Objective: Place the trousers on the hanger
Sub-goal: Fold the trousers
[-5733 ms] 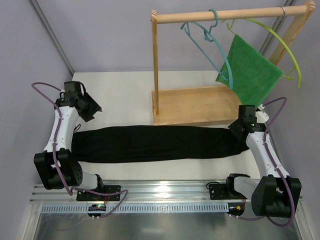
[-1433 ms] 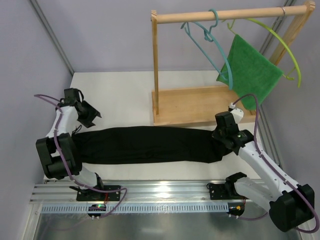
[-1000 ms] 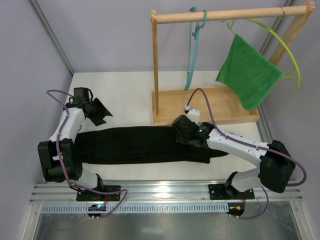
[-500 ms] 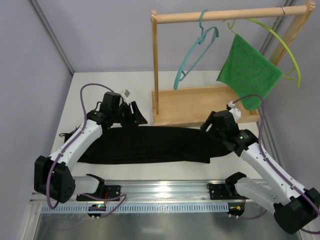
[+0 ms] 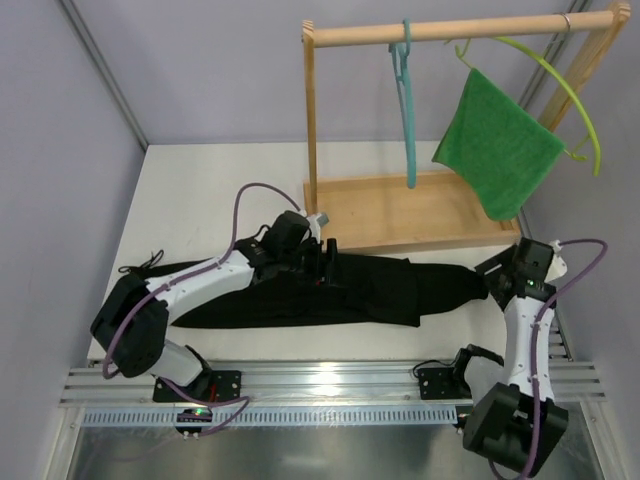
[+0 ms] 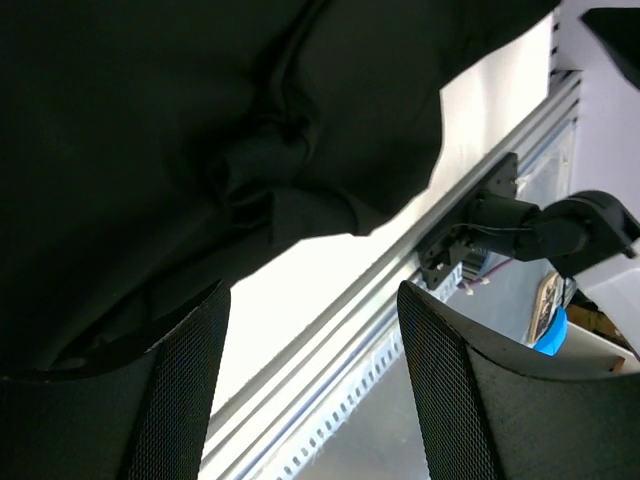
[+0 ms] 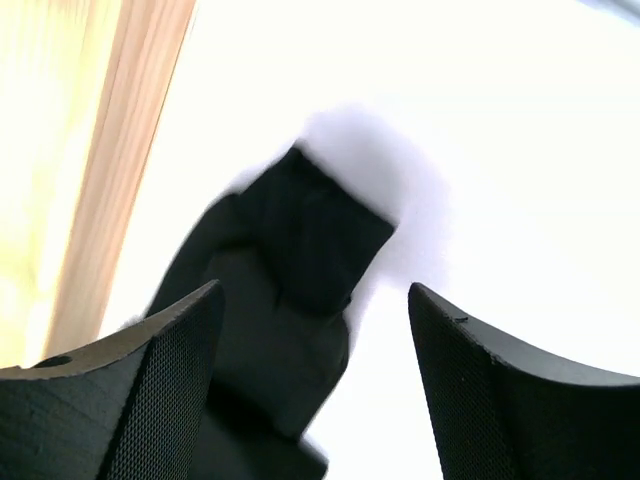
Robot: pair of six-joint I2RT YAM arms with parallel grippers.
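Observation:
The black trousers (image 5: 380,290) lie flat across the table, left to right, in front of the wooden rack. Seen edge-on, the teal hanger (image 5: 409,120) hangs from the rack's rod (image 5: 480,26). My left gripper (image 5: 325,264) hovers over the middle of the trousers. In the left wrist view it (image 6: 312,385) is open, with bunched trousers (image 6: 250,150) above the fingertips and bare table in the gap. My right gripper (image 5: 500,275) is at the trousers' right end. The right wrist view shows it (image 7: 315,390) open, with the trousers' end (image 7: 290,290) lying between the fingers, untouched.
A green cloth (image 5: 495,140) hangs on a yellow-green hanger (image 5: 560,78) at the rod's right end. The rack's wooden base tray (image 5: 400,215) stands just behind the trousers. A metal rail (image 5: 320,385) runs along the table's near edge.
My left arm swung from the trousers' left end to their middle. My right arm pulled back from the middle to the right end and opened. The trousers bunched up, and the teal hanger swung edge-on.

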